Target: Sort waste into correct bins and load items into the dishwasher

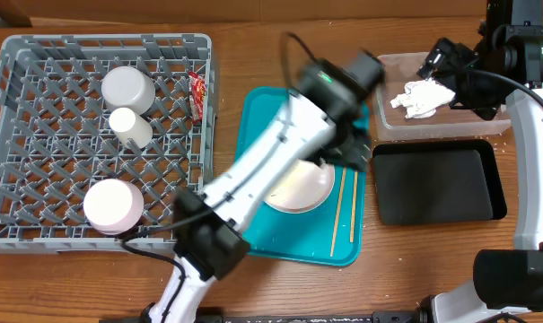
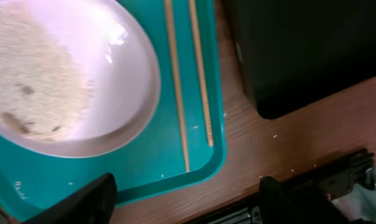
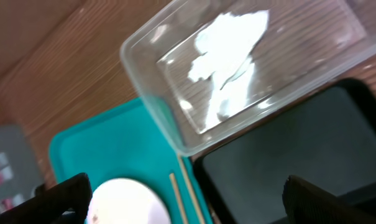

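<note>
— How far along is the sorting?

— Partway. The large square grey plastic dish rack [image 1: 47,135] on the left holds three pieces of white round crockery [image 1: 127,87]. The crumpled white paper napkin [image 1: 422,97] lies in the clear plastic rectangular tub [image 1: 397,130] at the far right.

— What's left?

— The white round plate [image 2: 125,81] with a pale, grainy spread of rice-like scraps [image 2: 32,81] across it. The pair of thin wooden chopsticks [image 2: 175,81] lies just right of it, and both are on the teal serving tray [image 2: 113,180] in the middle. The small red-and-white sauce packet [image 1: 197,94] sits at the rack's right wall, in neither bin. The shallow glossy black tray [image 1: 437,184], near right, looks empty.

— And the grippers?

— The left gripper [image 2: 184,193] hangs over the teal tray's right side, jaws apart with nothing between them. The right gripper [image 3: 184,186] is over the clear tub, spread wide and empty.
</note>
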Controlling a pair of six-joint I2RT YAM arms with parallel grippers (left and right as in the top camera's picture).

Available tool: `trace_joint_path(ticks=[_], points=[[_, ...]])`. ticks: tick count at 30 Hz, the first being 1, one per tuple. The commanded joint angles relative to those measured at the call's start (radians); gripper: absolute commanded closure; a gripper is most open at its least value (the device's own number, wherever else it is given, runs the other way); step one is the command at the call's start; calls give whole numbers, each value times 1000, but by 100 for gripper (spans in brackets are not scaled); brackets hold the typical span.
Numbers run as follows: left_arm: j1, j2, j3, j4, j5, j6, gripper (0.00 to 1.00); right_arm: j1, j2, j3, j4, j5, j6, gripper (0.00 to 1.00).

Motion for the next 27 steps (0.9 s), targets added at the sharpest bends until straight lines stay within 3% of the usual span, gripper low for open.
trace_joint_path(ticks=[1, 10, 14, 21, 27], points=[[-55, 6, -105, 51, -66, -105, 25, -40, -18, 14, 13, 90, -5, 0], [-65, 6, -311, 218, 2, -117, 28, -266, -18, 14, 8, 70, -5, 0], [-80, 6, -373, 285, -17, -135, 39, -332, -18, 14, -15, 29, -5, 0], [-156, 6, -482, 381, -156, -261, 51, -345, -18, 14, -14, 29, -5, 0], [-217, 7, -489, 381, -315, -390, 51, -345, -18, 14, -14, 29, -5, 0]])
